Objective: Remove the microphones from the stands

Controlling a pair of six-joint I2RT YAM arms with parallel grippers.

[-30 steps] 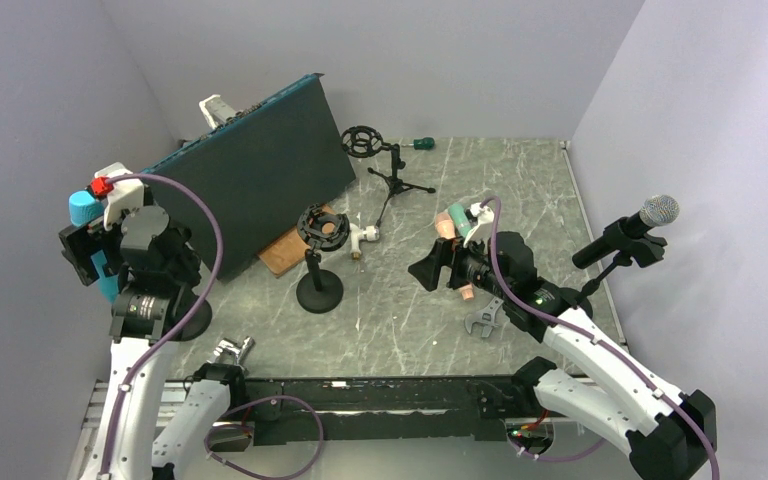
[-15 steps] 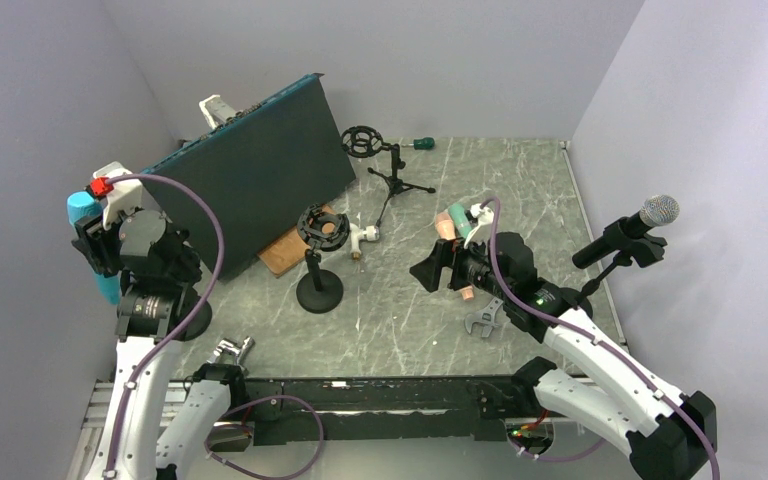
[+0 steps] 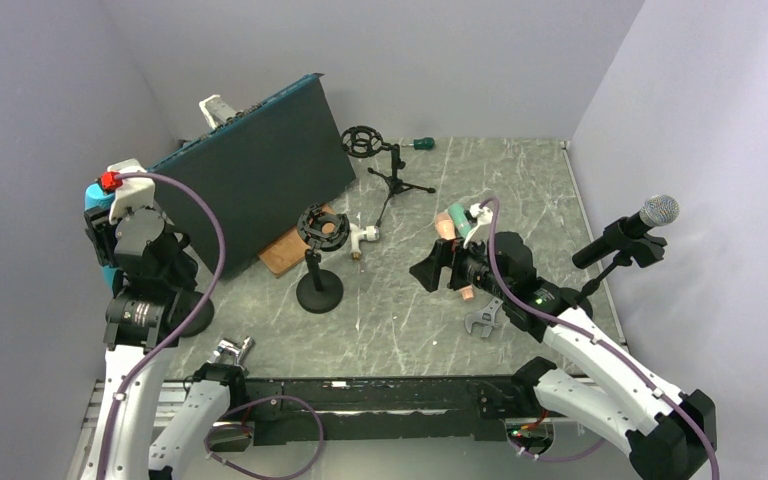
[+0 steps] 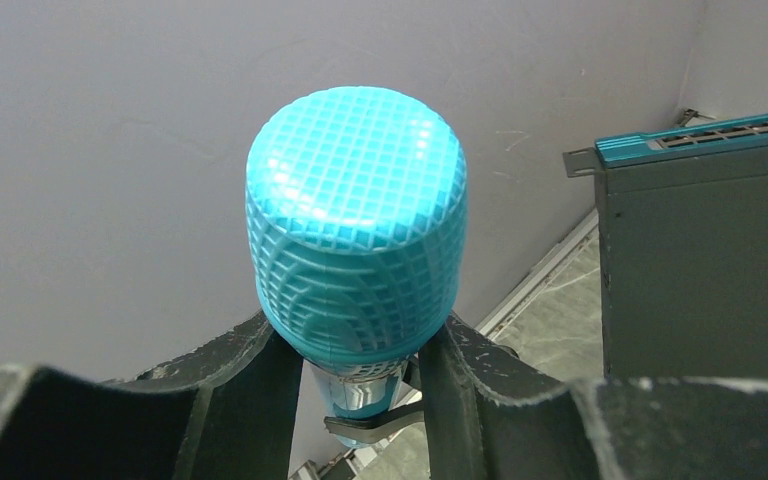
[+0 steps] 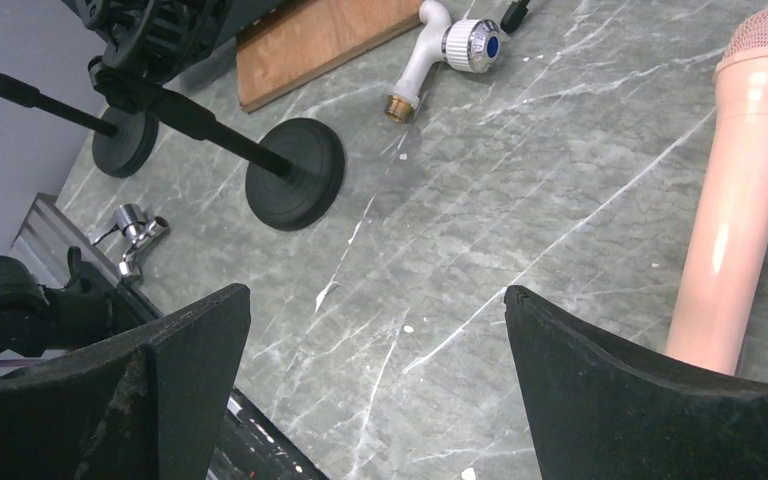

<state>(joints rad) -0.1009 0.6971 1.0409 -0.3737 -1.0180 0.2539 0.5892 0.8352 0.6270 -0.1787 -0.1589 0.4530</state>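
Crowding the left wall (image 4: 110,150), left gripper (image 4: 355,345) around turquoise microphone (image 4: 355,230), board (image 4: 700,270) beside.

You have a bright turquoise microphone (image 4: 355,220), its head embossed with a fine square grid. Your table (image 5: 520,200) is grey-green with white marble veining; panel (image 3: 250,180) dark slate with a teal top edge. Stand (image 5: 295,185) matte black, plank (image 5: 310,40) reddish brown, second microphone (image 5: 750,190) pale pink, tap (image 5: 450,40) white with a chrome cap and blue dot.
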